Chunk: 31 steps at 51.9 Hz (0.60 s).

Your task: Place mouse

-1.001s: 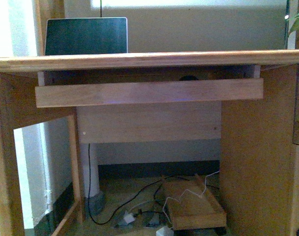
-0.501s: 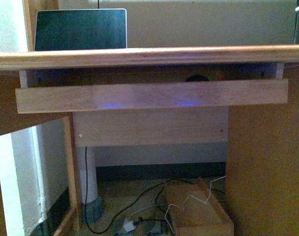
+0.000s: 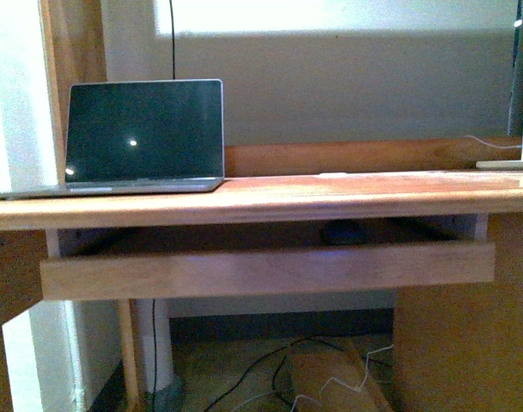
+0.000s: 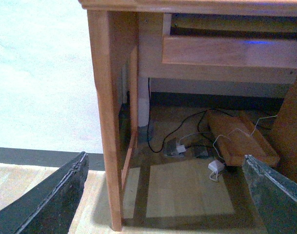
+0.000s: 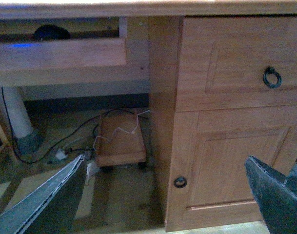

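The mouse (image 3: pixel 341 232) is a small dark dome lying in the pulled-out keyboard tray (image 3: pixel 270 268) under the desktop, right of the middle. It also shows in the right wrist view (image 5: pixel 51 32), behind the tray's front board. My left gripper (image 4: pixel 160 195) is open and empty, low near the floor in front of the desk's left leg (image 4: pixel 105 122). My right gripper (image 5: pixel 160 200) is open and empty, low in front of the desk's right cabinet (image 5: pixel 226 122). Both are well below the mouse. Neither gripper shows in the front view.
An open laptop (image 3: pixel 145 133) stands on the desktop (image 3: pixel 330 196) at the left. A white cable and a flat object (image 3: pixel 506 163) lie at the far right. Under the desk are a wheeled wooden stand (image 4: pixel 238 141), cables and a white pipe (image 5: pixel 14 112).
The front view has risen: the desktop's top, the laptop's base and the inside of the tray with the mouse now show, and less of the floor.
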Each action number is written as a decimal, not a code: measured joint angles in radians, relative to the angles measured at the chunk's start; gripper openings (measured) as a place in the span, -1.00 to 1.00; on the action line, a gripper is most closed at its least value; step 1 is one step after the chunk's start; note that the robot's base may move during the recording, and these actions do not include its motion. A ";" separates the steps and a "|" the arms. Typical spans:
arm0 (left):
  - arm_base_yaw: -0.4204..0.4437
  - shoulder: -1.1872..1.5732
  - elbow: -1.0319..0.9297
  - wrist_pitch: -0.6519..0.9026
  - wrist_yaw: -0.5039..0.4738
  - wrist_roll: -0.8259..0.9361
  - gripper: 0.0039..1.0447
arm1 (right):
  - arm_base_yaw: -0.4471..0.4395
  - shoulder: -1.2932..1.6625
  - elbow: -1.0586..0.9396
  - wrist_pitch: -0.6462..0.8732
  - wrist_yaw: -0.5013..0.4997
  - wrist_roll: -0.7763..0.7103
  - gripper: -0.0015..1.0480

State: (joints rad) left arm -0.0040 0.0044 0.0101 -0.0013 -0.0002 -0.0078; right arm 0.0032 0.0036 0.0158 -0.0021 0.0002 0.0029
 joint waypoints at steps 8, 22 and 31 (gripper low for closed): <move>0.000 0.000 0.000 0.000 0.000 0.000 0.86 | 0.000 0.000 0.000 0.000 0.000 0.000 0.86; 0.016 0.018 0.014 -0.041 0.059 -0.026 0.86 | 0.000 0.000 0.000 0.000 0.000 0.000 0.86; 0.126 0.295 0.058 -0.006 0.285 -0.071 0.86 | 0.000 0.000 0.000 0.000 -0.001 0.000 0.86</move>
State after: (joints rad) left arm 0.1215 0.2996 0.0685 -0.0071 0.2852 -0.0788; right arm 0.0032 0.0036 0.0158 -0.0017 -0.0006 0.0029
